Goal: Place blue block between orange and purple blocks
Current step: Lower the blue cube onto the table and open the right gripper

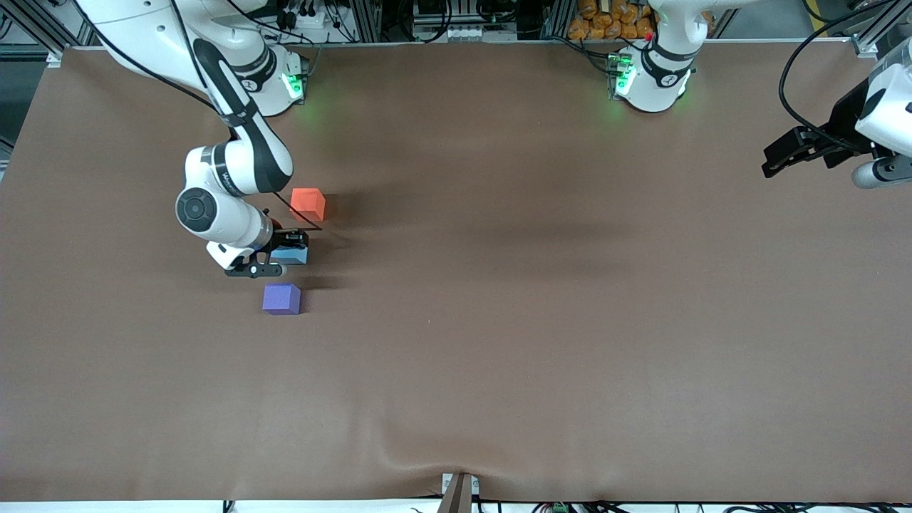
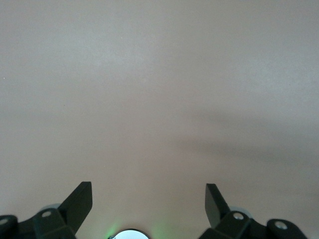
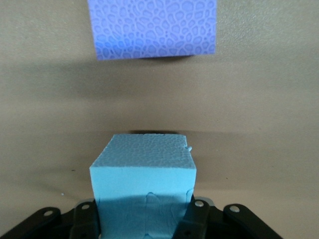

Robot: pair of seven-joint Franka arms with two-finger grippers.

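Though matte, pebbled foam blue block (image 3: 143,174)

A small light sky-blue matte cube (image 3: 144,184) sits clamped between my right gripper's (image 3: 144,224) fingers, upright, its smooth top face level. It hangs between the bright orange-red matte cube (image 1: 308,204) and the violet-purple matte cube (image 1: 281,298); both rest flat on the table, the purple one nearer the front camera.
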